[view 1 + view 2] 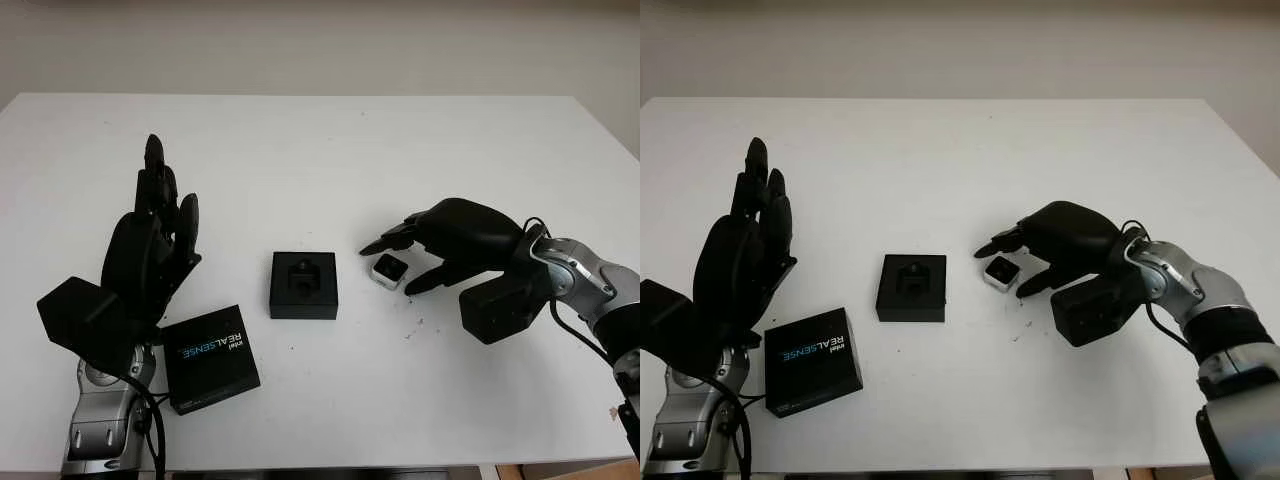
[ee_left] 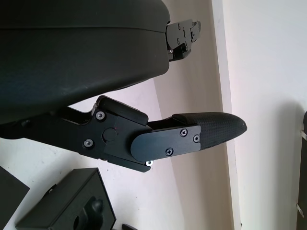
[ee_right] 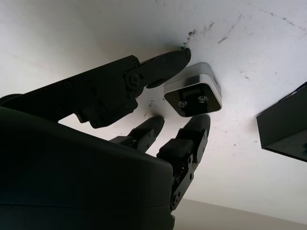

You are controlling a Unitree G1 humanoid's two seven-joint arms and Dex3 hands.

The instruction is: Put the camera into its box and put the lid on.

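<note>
White worktop (image 1: 330, 140) under the head camera, its far edge meeting a pale wall; the surface is matte, with a few dark specks near the right robot hand. Step in hand, as judged: the pick-up of the camera, the first part of the task, with neither boxing nor lidding yet done.

Left robot hand (image 1: 150, 250): raised above the near left part of the worktop, palm turned inward, open and holding nothing; apparently idle.

Right robot hand (image 1: 440, 240): low over the worktop to the right of centre, fingers arched around the camera. In the right wrist view one fingertip (image 3: 168, 62) stands just beside one side of the camera and two others (image 3: 196, 132) lie near the opposite side; whether any of them touches the housing cannot be told, so the grasp is not yet closed.

Lid (image 1: 212, 358): black, printed REALSENSE, lying flat on the worktop just in front of the left robot hand.

Box (image 1: 303, 285): black, open, with a moulded recess, at the centre of the worktop between the two hands.

Camera (image 1: 390, 269): small, silver-edged with a dark face, on the worktop near the box's right side, apart from it.

Next move, as judged: closing the fingers on opposite sides of the small housing without pushing it away, then lifting it and aligning it with the recess.
</note>
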